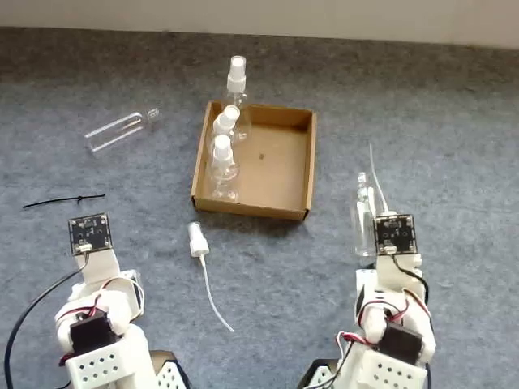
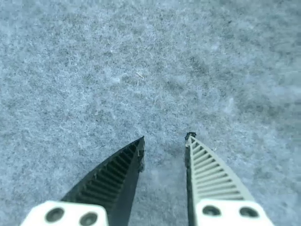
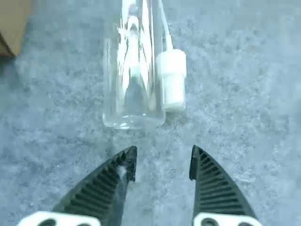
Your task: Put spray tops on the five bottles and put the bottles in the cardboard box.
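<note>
The cardboard box [image 1: 284, 158] lies open in the middle of the grey carpet. Three clear bottles with white spray tops [image 1: 223, 158] stand along its left side. A topless bottle [image 1: 122, 130] lies at the far left. A loose spray top [image 1: 198, 241] with a long tube lies in front of the box. Another clear bottle [image 3: 134, 84] lies on its side with a white spray top [image 3: 171, 80] beside it. My right gripper [image 3: 162, 157] is open just short of that bottle's base. My left gripper [image 2: 164, 141] is open over bare carpet.
A black zip tie [image 1: 65, 201] lies on the carpet beyond the left arm [image 1: 93, 267]. The right arm [image 1: 393, 284] stands at the front right, to the right of the box. Open carpet lies between the two arms.
</note>
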### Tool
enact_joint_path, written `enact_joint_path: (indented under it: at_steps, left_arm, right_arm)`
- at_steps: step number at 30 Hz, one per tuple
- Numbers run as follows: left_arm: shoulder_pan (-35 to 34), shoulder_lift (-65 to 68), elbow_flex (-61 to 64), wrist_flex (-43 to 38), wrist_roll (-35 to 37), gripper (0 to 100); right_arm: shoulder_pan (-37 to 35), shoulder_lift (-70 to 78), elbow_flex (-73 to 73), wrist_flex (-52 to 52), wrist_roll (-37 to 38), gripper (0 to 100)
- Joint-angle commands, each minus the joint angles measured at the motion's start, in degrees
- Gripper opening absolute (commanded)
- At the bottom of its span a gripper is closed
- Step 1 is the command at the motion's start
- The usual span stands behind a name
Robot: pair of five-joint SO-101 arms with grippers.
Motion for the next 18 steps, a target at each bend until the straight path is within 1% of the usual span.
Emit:
enact_joint_path:
  at_steps: [1, 4, 10, 15, 18]
  left_arm:
    - [2.15, -0.66, 1.10, 0.26, 0.18, 14]
    - [2.15, -0.66, 1.10, 0.26, 0.18, 14]
    - [2.15, -0.66, 1.10, 0.26, 0.26, 14]
    - [1.89, -0.57, 1.10, 0.26, 0.26, 14]
    - [1.89, -0.57, 1.10, 0.26, 0.26, 14]
  right_arm:
    - [-0.57, 2.24, -16.22, 1.89, 0.09, 15.6]
    - [-0.48, 12.09, -24.31, 1.89, -2.11, 15.6]
    - [-0.66, 45.32, -45.05, 3.74, -6.15, 16.4]
    - [-7.96, 71.78, -64.13, 13.41, -6.51, 27.2]
    - [-12.09, 84.97, -73.71, 18.15, -6.59, 28.7]
